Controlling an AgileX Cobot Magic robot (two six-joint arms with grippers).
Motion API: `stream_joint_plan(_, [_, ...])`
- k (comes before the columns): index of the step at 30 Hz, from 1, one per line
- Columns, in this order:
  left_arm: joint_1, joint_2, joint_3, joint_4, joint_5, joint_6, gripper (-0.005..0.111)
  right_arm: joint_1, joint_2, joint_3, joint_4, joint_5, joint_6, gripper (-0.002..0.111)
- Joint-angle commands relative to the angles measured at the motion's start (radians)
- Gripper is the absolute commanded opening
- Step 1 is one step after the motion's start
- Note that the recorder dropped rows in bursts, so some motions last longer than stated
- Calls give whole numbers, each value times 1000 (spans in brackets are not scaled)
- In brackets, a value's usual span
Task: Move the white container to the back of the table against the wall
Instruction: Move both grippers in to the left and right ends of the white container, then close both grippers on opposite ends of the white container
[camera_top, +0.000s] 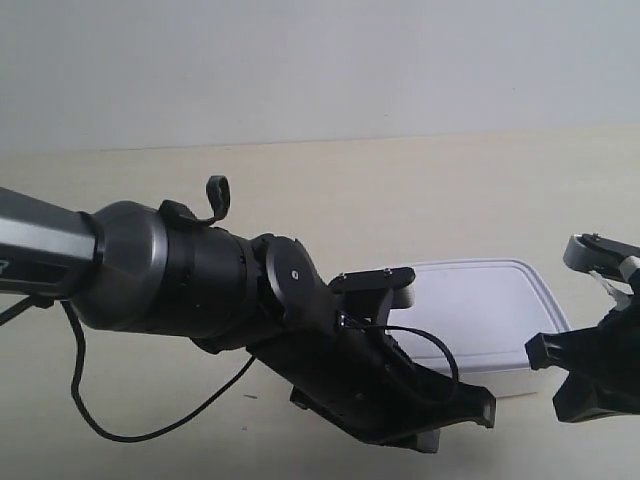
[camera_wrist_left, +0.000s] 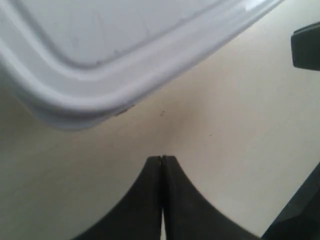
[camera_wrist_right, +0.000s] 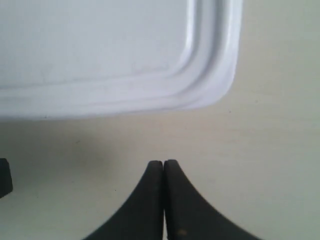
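Observation:
The white container (camera_top: 480, 310) lies lidded on the table (camera_top: 400, 190), toward the front right and well short of the wall (camera_top: 320, 60). In the left wrist view my left gripper (camera_wrist_left: 162, 158) is shut on nothing, its tips a short gap from a rounded corner of the container (camera_wrist_left: 125, 40). My right gripper (camera_wrist_right: 163, 162) is also shut and empty, just off the container's long edge (camera_wrist_right: 100, 50) near another corner. In the exterior view, the arm at the view's left (camera_top: 300, 300) covers the container's left part. The arm at the view's right (camera_top: 595, 375) sits beside its right end.
A black cable (camera_top: 150, 430) loops from the arm at the exterior view's left down over the table's front. Bare tabletop stretches between the container and the wall. Each wrist view shows a dark piece of the other gripper (camera_wrist_left: 306, 47) (camera_wrist_right: 4, 177) at its edge.

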Motion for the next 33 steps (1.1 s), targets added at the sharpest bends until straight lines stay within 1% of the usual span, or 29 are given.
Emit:
stream_joint_plan(1, [-7,2,-7,-6,-72,4,0,-6,20,-37,-2,4,5,0])
stream_joint_plan(6, [-7,13,-7,-6,-98,4,0,-6,70,-39,-2,2,3,0])
stream_joint_plan(10, [-7,45,-11,-6,-125,4,0,-6,84,-39,-2,-41,3,0])
stream_joint_plan(17, [-7,77,-77,-4,-139,4,0,-6,112,-39,1,-98,3,0])
stream_joint_plan(24, [-7,77,-77,14,-171,4,0,-6,146,-91,1,-121,3,0])
stream_joint_plan(29, [15,77,-77,35,-226,8,0,-6,188,-128,1,-128,-19,0])
stream_joint_plan(33, [41,77,-77,40,-233,8,0,-6,198,-153,1,-145,-25,0])
